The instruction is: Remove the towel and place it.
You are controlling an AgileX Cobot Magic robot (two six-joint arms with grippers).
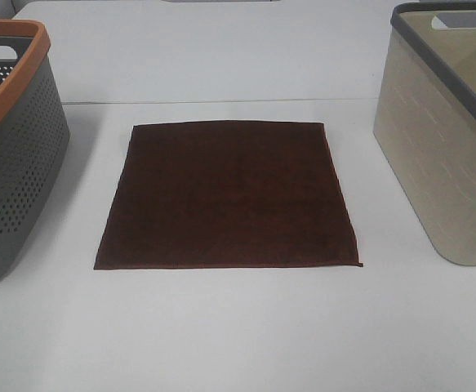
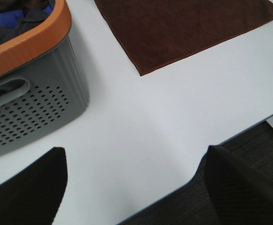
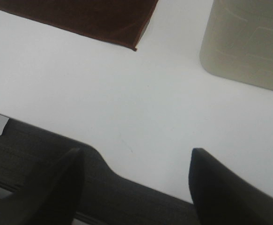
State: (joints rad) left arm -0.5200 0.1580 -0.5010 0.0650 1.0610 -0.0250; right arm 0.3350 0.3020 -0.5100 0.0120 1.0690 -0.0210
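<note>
- The high camera shows the whole towel (image 1: 228, 196) lying flat and spread out on the white table (image 1: 238, 335), midway between the grey basket (image 1: 13, 155) with its orange rim and the beige basket (image 1: 450, 155), touching neither. Neither arm appears in this view.
- The left wrist camera catches only one corner of the towel (image 2: 183, 33), well ahead of the left gripper (image 2: 136, 187), and it alone looks into the grey basket (image 2: 38, 103) — blue and dark cloth lies inside, well ahead on the left finger's side.
- The left gripper's fingers (image 2: 28, 192) stand wide apart over the table edge, holding nothing.
- The right wrist camera shows another towel corner (image 3: 103, 21) with its hem, ahead of the right gripper (image 3: 136, 187), and the beige basket's wall (image 3: 244, 42) nearby.
- The right gripper's fingers (image 3: 230, 192) are likewise spread, with nothing between them.
- The towel is roughly square, so no long axis shows; its edges run parallel to the table's front edge.
</note>
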